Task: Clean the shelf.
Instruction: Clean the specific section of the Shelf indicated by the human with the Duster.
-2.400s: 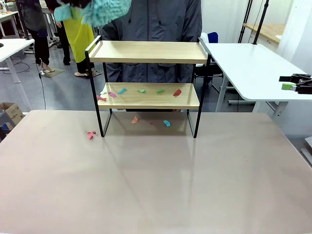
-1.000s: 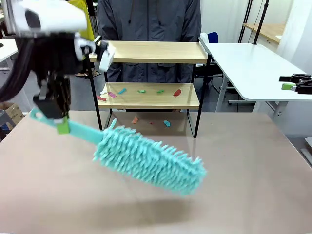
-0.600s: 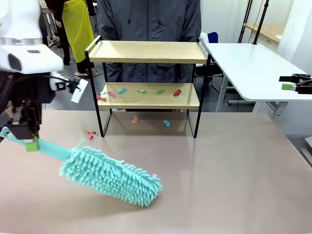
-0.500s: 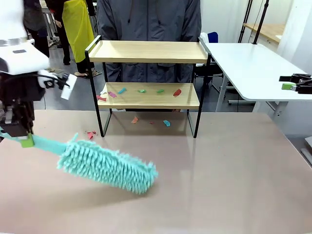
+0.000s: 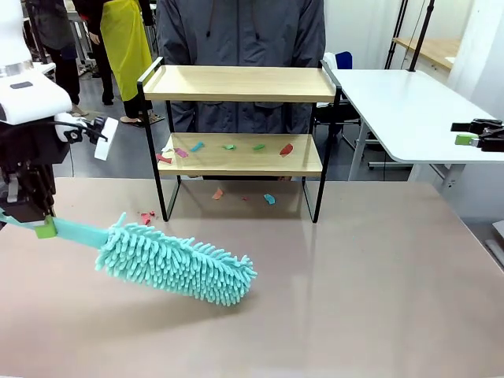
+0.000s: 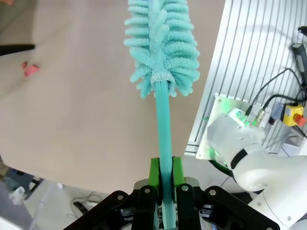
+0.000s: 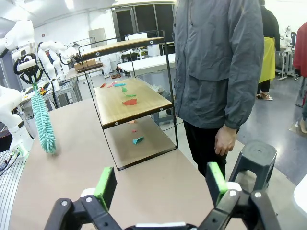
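Front view: the left gripper (image 5: 38, 224) is squeezing the handle of a fluffy teal duster (image 5: 177, 266). The fluffy end is sticking out to the right of the fingers, low over the table (image 5: 378, 299). The shelf (image 5: 236, 83) is standing farther back, to the right of the fingers, with paper bits (image 5: 228, 146) lying on its lower board.

Left wrist view: the green pads (image 6: 154, 171) are pinching the handle tight, and the duster is pointing straight out ahead of them.

Right wrist view: the right gripper (image 7: 161, 182) is standing wide open, holding nothing. The shelf is sitting ahead of its fingers, a bit to the left.
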Robot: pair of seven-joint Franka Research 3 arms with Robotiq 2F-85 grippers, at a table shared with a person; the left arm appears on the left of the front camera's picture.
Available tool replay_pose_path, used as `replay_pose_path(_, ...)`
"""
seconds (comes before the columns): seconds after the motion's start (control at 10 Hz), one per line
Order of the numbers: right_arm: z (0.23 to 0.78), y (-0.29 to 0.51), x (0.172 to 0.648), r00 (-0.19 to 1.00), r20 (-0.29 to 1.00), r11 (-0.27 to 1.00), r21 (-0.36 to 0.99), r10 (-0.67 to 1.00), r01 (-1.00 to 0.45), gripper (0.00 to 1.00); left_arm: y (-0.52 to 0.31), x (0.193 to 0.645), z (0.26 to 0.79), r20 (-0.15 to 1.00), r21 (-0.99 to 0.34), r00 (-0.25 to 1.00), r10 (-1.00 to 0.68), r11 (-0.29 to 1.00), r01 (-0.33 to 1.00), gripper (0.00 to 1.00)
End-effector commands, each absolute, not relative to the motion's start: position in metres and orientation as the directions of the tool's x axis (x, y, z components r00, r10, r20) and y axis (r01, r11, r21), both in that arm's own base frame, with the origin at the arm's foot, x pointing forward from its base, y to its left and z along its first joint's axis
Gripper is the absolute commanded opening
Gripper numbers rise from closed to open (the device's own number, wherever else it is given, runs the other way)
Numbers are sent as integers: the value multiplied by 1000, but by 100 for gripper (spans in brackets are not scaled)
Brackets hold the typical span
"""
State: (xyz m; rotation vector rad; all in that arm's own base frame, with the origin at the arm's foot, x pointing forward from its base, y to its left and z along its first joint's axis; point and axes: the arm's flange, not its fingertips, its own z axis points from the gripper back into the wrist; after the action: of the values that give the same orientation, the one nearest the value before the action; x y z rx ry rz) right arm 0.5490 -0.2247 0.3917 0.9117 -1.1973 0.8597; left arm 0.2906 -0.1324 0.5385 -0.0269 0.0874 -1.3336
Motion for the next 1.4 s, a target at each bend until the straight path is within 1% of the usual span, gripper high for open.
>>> replay_pose_path(0.0,395,-224,550,154,986,392,115,70,-913,100,-134,291,546,-58,-70,239,-969,243,968,13)
replay_pose_path(1.3,395,-224,550,154,986,392,115,70,-913,100,-134,291,546,-58,-70,239,-969,243,968,13)
